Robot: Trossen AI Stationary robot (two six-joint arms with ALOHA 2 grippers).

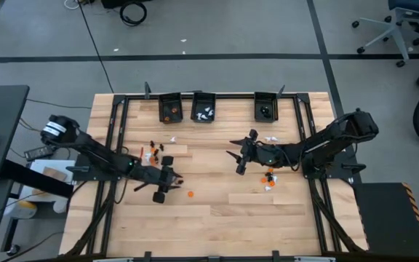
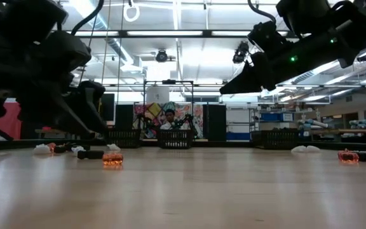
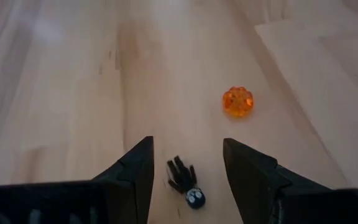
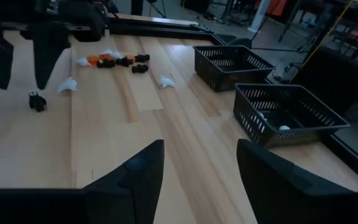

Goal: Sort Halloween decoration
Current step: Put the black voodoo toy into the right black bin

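The decorations are tiny orange, white and black trinkets lying loose on the wooden table. One cluster (image 1: 155, 151) lies left of centre and another (image 1: 268, 177) lies under my right arm. My left gripper (image 1: 172, 180) is low over the table and open. Its fingers stand on either side of a black spider-like trinket (image 3: 185, 183) without touching it. An orange pumpkin trinket (image 3: 237, 101) lies just ahead of them (image 1: 190, 193). My right gripper (image 1: 237, 152) hangs open above the table's middle (image 4: 199, 168), raised clear in the low view (image 2: 237, 83).
Three small black bins stand along the far edge: the left one (image 1: 169, 108) holds orange pieces, the middle one (image 1: 204, 108) white pieces, the right one (image 1: 265, 108) a dark piece. A black frame (image 1: 122, 102) borders the table. Bare wood lies toward the near edge (image 1: 217, 225).
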